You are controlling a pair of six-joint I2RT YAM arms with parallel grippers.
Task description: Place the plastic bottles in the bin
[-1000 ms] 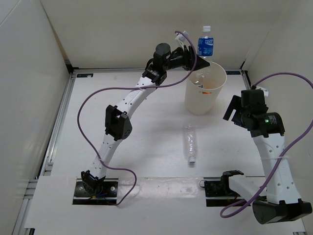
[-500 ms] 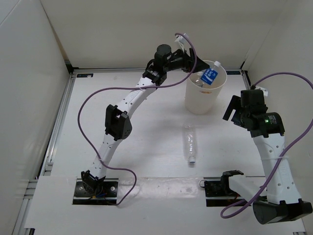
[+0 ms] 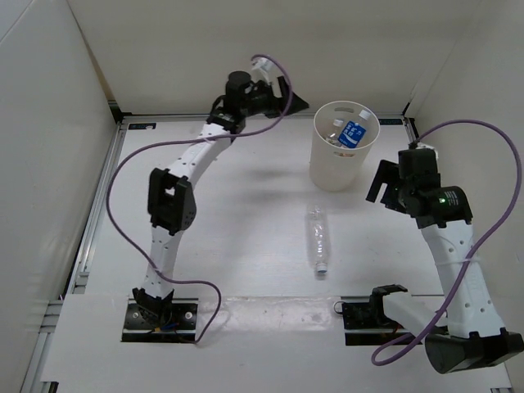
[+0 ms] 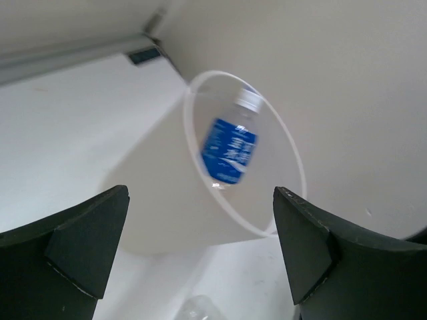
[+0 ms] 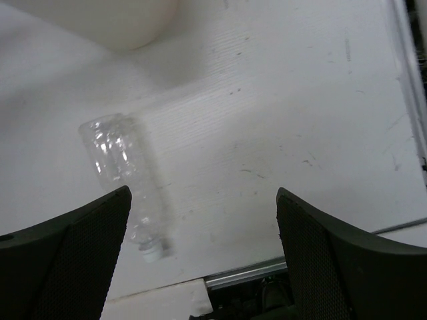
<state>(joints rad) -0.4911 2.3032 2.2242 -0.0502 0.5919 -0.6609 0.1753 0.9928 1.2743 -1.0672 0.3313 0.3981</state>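
Our left gripper jaws wide, empty; right gripper likewise. Blue-labelled bottle inside bin; label-less bottle lies on table.

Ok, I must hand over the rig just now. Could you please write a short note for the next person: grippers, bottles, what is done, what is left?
Left gripper: open, empty, high near the back wall, left of the bin.
Right gripper: open, empty, above the table, right of the bin.
Done: one blue-labelled bottle lies inside the bin. What else is in there, I cannot tell.
Left: one clear bottle without label lies flat on the table in front of the bin, cap toward the arm bases. Either arm could probably take it; the right one looks closer.
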